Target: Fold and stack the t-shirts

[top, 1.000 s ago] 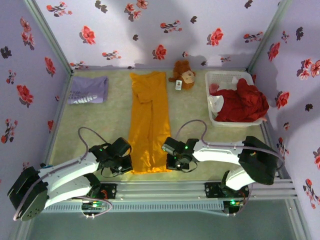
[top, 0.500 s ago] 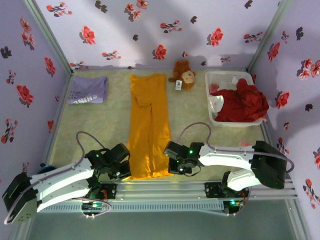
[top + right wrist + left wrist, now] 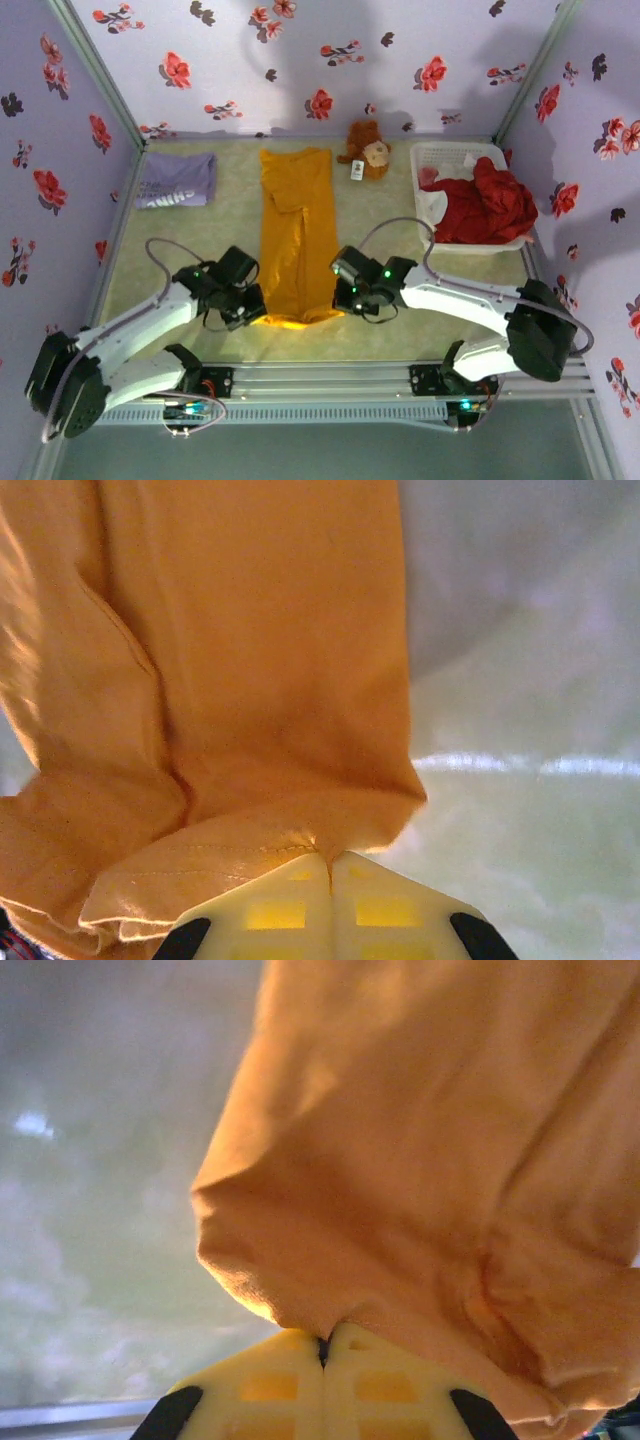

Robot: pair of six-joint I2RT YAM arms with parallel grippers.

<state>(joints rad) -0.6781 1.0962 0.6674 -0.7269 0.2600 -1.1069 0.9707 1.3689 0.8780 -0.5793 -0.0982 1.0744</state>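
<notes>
An orange-yellow t-shirt [image 3: 297,232] lies as a long narrow strip down the middle of the table, folded lengthwise. Its near end is lifted off the table. My left gripper [image 3: 256,308] is shut on the near left corner of that end, cloth [image 3: 420,1150] pinched between its fingers [image 3: 270,1385]. On the near right corner my right gripper [image 3: 341,296] is shut, the hem [image 3: 200,870] bunched at its fingertips [image 3: 390,905]. A pale lavender t-shirt [image 3: 177,180] with white lettering lies folded at the far left corner.
A white slatted basket [image 3: 455,155] at the far right holds a heap of red cloth [image 3: 487,208]. A small brown plush toy [image 3: 367,150] sits by the back wall, between shirt and basket. Flowered walls close in three sides; a metal rail [image 3: 330,375] runs along the near edge.
Both grippers have moved away from the near edge toward the back, carrying the orange shirt's near end up and over, so the strip now ends farther from the rail.
</notes>
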